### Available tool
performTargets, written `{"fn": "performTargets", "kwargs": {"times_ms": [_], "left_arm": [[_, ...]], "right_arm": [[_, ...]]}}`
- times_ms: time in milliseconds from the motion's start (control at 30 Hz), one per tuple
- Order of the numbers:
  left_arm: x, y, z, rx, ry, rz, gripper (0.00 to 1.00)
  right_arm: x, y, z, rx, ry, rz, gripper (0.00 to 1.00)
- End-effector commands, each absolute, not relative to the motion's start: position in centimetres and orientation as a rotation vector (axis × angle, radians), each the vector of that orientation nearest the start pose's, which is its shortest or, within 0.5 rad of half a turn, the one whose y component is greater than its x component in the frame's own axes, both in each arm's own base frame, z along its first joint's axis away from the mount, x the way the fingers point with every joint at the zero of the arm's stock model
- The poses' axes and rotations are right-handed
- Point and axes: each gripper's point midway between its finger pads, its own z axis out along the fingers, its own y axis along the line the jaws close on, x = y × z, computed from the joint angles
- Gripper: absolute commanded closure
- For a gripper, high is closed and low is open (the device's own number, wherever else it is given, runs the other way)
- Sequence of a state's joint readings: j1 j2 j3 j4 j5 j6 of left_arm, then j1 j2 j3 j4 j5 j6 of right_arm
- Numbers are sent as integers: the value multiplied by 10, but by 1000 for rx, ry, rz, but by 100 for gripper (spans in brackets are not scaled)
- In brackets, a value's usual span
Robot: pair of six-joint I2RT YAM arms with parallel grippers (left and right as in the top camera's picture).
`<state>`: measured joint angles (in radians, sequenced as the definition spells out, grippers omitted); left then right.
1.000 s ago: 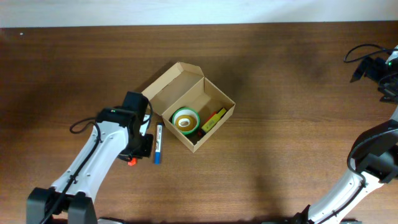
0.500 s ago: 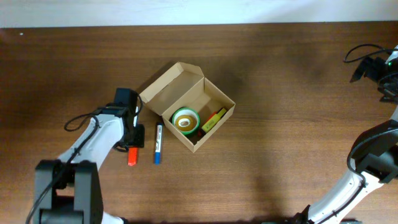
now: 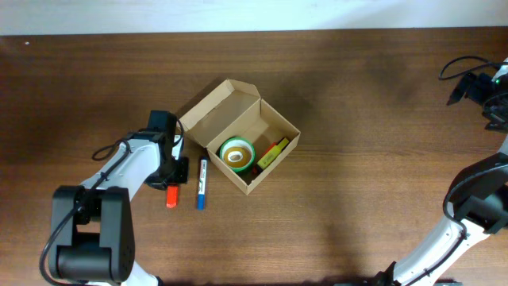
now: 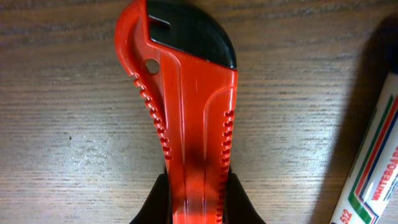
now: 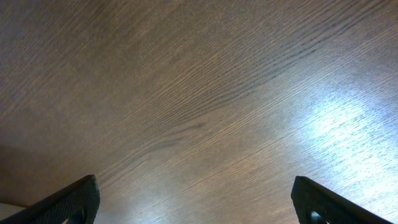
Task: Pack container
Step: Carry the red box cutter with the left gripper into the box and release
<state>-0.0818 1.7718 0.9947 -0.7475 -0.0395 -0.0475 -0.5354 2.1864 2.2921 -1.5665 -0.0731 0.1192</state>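
Left wrist view: red cutter [image 4: 186,112] runs off the bottom edge, its lower end hidden between the fingers of the left hand [image 4: 193,202]. Marker [image 4: 373,168] cropped at right edge; label legible only as "WHITEBOA". Overhead: yellow item [image 3: 276,149] inside container [image 3: 222,107] too small to identify.

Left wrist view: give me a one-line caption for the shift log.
Left pincer grips a red box cutter by its handle on the wood table, a whiteboard marker lying beside it.

marker [image 4: 375,163] | txt: "52", "WHITEBOA…" (cut off) | no other txt
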Motion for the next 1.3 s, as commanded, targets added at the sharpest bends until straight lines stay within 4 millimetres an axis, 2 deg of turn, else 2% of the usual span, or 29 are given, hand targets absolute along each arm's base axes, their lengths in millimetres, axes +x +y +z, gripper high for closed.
{"fn": "performTargets", "kwargs": {"times_ms": [0,33,133,167,200,300,367,400,433,467,567,700,800,867,967,1033,1133,1200,1267], "left_arm": [[315,-15,1,45,3065,72,98],[326,-13,15,41,3017,92,98],[364,-1,83,20,2869,203,98],[371,1,98,17,2845,220,98],[381,3,124,15,2811,239,99],[406,-1,189,97,2696,239,98],[415,-17,232,230,2619,187,98],[416,-25,241,293,2599,158,98],[415,-44,255,410,2564,101,98],[410,-64,259,551,2539,29,98],[384,-118,252,925,2484,-111,98],[366,-170,246,1208,2379,-144,98],[357,-198,221,1345,2388,-171,98],[355,-216,193,1423,2429,-187,98],[367,-236,148,1375,2535,-121,98],[368,-245,128,1359,2581,-120,98],[370,-246,118,1232,2663,-133,98],[378,-235,118,1116,2705,-27,98],[375,-237,117,1095,2717,-17,98]], "right_arm": [[380,-211,186,944,2828,63,1],[380,-211,186,944,2828,63,1],[380,-211,186,944,2828,63,1],[380,-211,186,944,2828,63,1],[380,-211,186,944,2828,63,0],[380,-211,186,944,2828,63,1],[380,-211,186,944,2828,63,1],[380,-211,186,944,2828,63,1],[380,-211,186,944,2828,63,1],[380,-211,186,944,2828,63,1],[380,-211,186,944,2828,63,1],[380,-211,186,944,2828,63,1],[380,-211,186,944,2828,63,1],[380,-211,186,944,2828,63,1],[380,-211,186,944,2828,63,1],[380,-211,186,944,2828,63,1],[380,-211,186,944,2828,63,1],[380,-211,186,944,2828,63,1],[380,-211,186,944,2828,63,1]]}}
